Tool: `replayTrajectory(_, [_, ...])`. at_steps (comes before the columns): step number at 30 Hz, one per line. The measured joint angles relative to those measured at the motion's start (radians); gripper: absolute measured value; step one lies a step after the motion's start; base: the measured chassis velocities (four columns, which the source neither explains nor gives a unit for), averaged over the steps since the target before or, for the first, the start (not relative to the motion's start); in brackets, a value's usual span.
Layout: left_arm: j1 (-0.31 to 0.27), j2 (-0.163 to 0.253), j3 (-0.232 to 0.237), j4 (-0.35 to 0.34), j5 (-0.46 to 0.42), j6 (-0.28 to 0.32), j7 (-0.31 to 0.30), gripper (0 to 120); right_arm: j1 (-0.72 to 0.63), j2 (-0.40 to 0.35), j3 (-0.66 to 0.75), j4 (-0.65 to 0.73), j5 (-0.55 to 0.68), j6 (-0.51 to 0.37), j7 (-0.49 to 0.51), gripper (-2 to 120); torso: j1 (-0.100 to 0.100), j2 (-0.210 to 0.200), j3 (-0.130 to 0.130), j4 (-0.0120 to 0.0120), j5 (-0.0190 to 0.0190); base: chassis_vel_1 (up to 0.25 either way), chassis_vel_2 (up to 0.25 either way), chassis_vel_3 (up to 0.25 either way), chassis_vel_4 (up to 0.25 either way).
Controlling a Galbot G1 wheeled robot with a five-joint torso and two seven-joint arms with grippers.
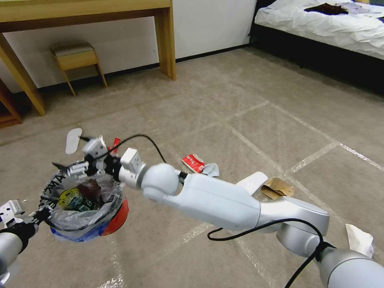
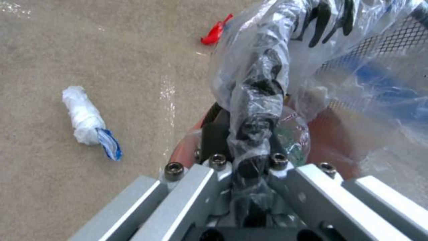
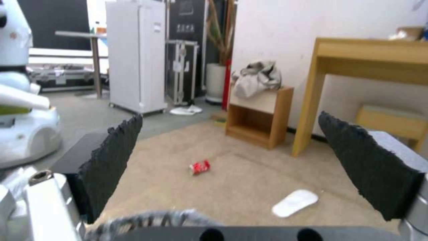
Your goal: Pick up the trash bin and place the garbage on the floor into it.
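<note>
My left gripper (image 1: 38,216) is shut on the near rim of the red trash bin (image 1: 116,218) and holds it above the floor (image 1: 248,120). In the left wrist view the gripper (image 2: 249,134) pinches the rim through the clear bag. A green-labelled bottle (image 1: 72,200) and a brown scrap lie inside the bin. My right gripper (image 1: 70,154) hangs open over the bin's far rim, with nothing between its fingers (image 3: 111,164). Garbage on the carpet: two white slippers (image 1: 73,140) (image 1: 252,182), a red packet (image 1: 193,163), a brown paper bag (image 1: 278,187), a white tissue (image 1: 360,239), a red can (image 3: 200,166).
A wooden desk (image 1: 164,40) and a small stool (image 1: 76,58) stand against the far wall. A bed (image 1: 320,24) fills the back right. A low wooden cabinet (image 3: 258,115) sits beside the desk. A rolled white-and-blue scrap (image 2: 87,118) lies near the bin.
</note>
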Motion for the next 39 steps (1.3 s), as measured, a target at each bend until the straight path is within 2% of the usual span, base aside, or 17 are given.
replayTrajectory(7, [0.0, -0.001, -0.001, -0.001, 0.0, 0.0, 0.0, 0, 0.001, -0.026, 0.061, 0.046, 0.01, -0.001, 0.0, 100, 0.0, 0.0, 0.0, 0.0001, 0.0001, 0.0, 0.0, 0.0, 0.0])
replayTrajectory(11, [0.002, -0.001, -0.006, 0.002, 0.008, 0.0, 0.001, 0, 0.005, -0.067, 0.146, 0.097, 0.038, -0.001, -0.001, 100, 0.0, 0.0, 0.0, 0.0001, 0.0001, 0.0, 0.0, 0.0, 0.0])
replayTrajectory(14, [0.003, -0.001, -0.007, 0.005, 0.019, 0.0, 0.001, 0, 0.003, -0.103, 0.216, 0.131, 0.048, -0.001, -0.004, 100, 0.0, 0.0, 0.0, 0.0001, 0.0001, 0.0, 0.0, 0.0, 0.0])
replayTrajectory(17, [0.005, -0.003, -0.013, 0.008, 0.03, 0.0, 0.002, 0, -0.036, -0.185, 0.343, 0.185, 0.049, 0.001, -0.017, 100, 0.0, 0.0, 0.0, 0.0003, 0.0003, 0.0, 0.0, 0.0, 0.0])
replayTrajectory(18, [0.005, -0.003, -0.013, 0.008, 0.03, 0.0, 0.002, 0, -0.036, -0.185, 0.343, 0.185, 0.049, 0.001, -0.017, 100, 0.0, 0.0, 0.0, 0.0003, 0.0003, 0.0, 0.0, 0.0, 0.0])
replayTrajectory(20, [0.009, -0.003, -0.018, 0.01, 0.039, 0.0, 0.003, 0, -0.096, -0.285, 0.445, 0.225, 0.045, 0.003, -0.022, 100, 0.0, 0.0, 0.0, 0.0004, 0.0004, 0.0, 0.0, 0.0, 0.0])
replayTrajectory(21, [0.009, -0.003, -0.018, 0.01, 0.039, 0.0, 0.003, 0, -0.096, -0.285, 0.445, 0.225, 0.045, 0.003, -0.022, 100, 0.0, 0.0, 0.0, 0.0004, 0.0004, 0.0, 0.0, 0.0, 0.0])
replayTrajectory(23, [0.009, -0.004, -0.019, 0.011, 0.047, 0.0, 0.003, 0, -0.162, -0.361, 0.523, 0.25, 0.037, 0.008, -0.022, 100, 0.0, 0.0, 0.0, 0.0, 0.0005, 0.0, 0.0, 0.0, 0.0])
replayTrajectory(24, [0.009, -0.004, -0.019, 0.011, 0.047, 0.0, 0.003, 0, -0.162, -0.361, 0.523, 0.25, 0.037, 0.008, -0.022, 100, 0.0, 0.0, 0.0, 0.0, 0.0005, 0.0, 0.0, 0.0, 0.0])
replayTrajectory(25, [0.008, -0.007, -0.02, 0.013, 0.053, 0.0, 0.004, 0, -0.26, -0.444, 0.625, 0.28, 0.011, 0.017, -0.021, 100, 0.0, 0.0, 0.0, -0.0007, 0.0007, 0.0, 0.0, 0.0, 0.0])
replayTrajectory(27, [0.004, -0.012, -0.016, 0.015, 0.062, 0.0, 0.004, 0, -0.39, -0.516, 0.769, 0.324, -0.01, 0.032, -0.021, 100, 0.0, 0.0, 0.0, -0.0011, 0.0007, 0.0, 0.0, 0.0, 0.0])
replayTrajectory(30, [0.001, -0.016, -0.013, 0.015, 0.067, 0.0, 0.006, 0, -0.457, -0.544, 0.833, 0.347, -0.018, 0.051, -0.018, 100, 0.0, 0.0, 0.0, -0.0003, 0.0004, 0.0, 0.0, 0.0, 0.0])
replayTrajectory(33, [-0.001, -0.028, -0.015, 0.015, 0.077, 0.0, 0.012, 0, -0.605, -0.573, 0.946, 0.373, -0.052, 0.107, 0.003, 100, 0.0, 0.0, 0.0, 0.0, 0.0003, 0.0, 0.0, 0.0, 0.0])
replayTrajectory(39, [0.012, -0.05, -0.029, 0.007, 0.11, 0.0, 0.031, 0, -0.738, -0.541, 1.021, 0.366, -0.131, 0.162, 0.048, 100, 0.0, 0.0, 0.0, 0.0002, 0.0002, 0.0, 0.0, 0.0, 0.0])
